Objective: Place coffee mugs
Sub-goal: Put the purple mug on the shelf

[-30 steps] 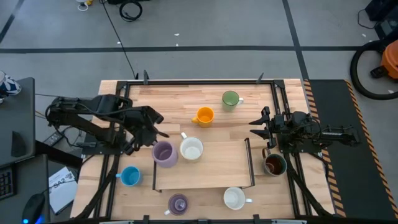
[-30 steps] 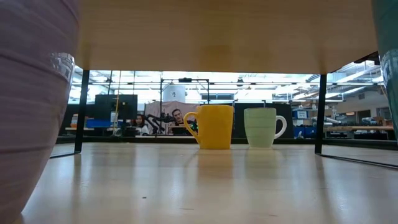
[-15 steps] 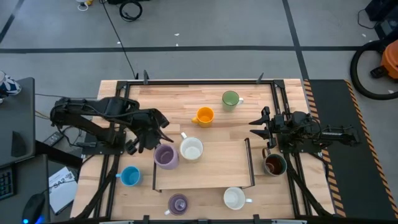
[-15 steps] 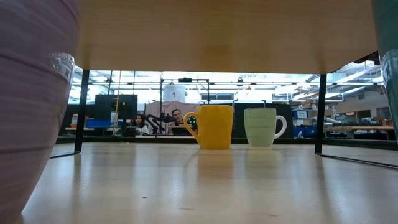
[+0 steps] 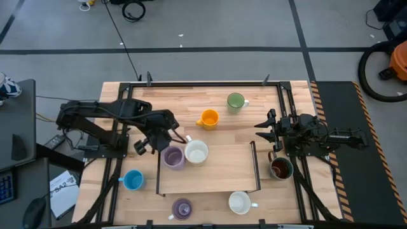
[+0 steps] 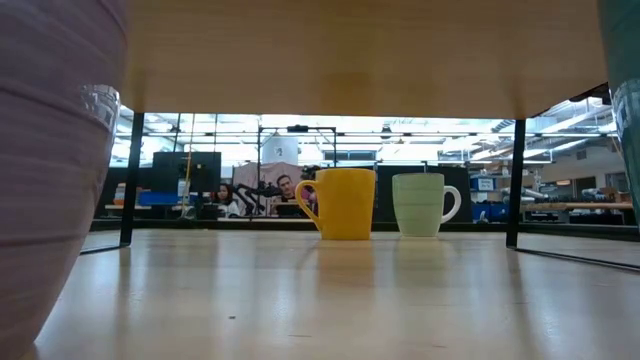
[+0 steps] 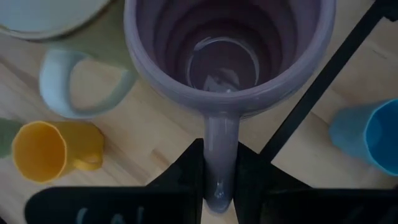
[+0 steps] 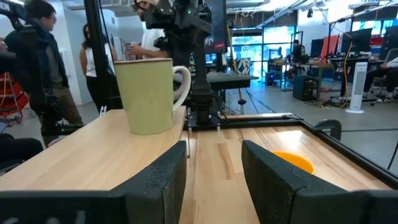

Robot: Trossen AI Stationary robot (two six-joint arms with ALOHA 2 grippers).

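My left gripper [image 5: 170,136] [image 7: 221,177] is shut on an upright lavender mug [image 5: 173,157] [image 7: 227,50] at the left edge of the raised wooden shelf [image 5: 216,172]. A white mug [image 5: 196,152] stands on the shelf right beside it. On the table stand the orange mug [image 5: 208,118] [image 6: 345,203], the green mug [image 5: 236,100] [image 6: 425,204], the blue mug [image 5: 133,180], the brown mug [image 5: 280,168], a second white mug [image 5: 240,202] and a second lavender mug [image 5: 182,208]. My right gripper [image 5: 263,131] [image 8: 214,165] waits open at the right, touching nothing. My left gripper pinches the lavender mug's handle [image 7: 221,140] between its two fingers [image 7: 186,174], one on each flat side. It comes from above and from the far left, looking down into the cup. The mug is upright, mouth up; whether its base rests on the shelf cannot be told.
The shelf's black frame bars [image 7: 323,81] [image 5: 255,164] run beside the held mug and along the shelf's right end. Black rails [image 5: 283,108] edge the table. Bare wood lies on the shelf's middle and right part. People stand in the room beyond the table [image 8: 37,68].
My left gripper has moved toward the table's right, over the shelf's left edge. The lavender mug has shifted a little to the right with it, closer to the white mug on the shelf.
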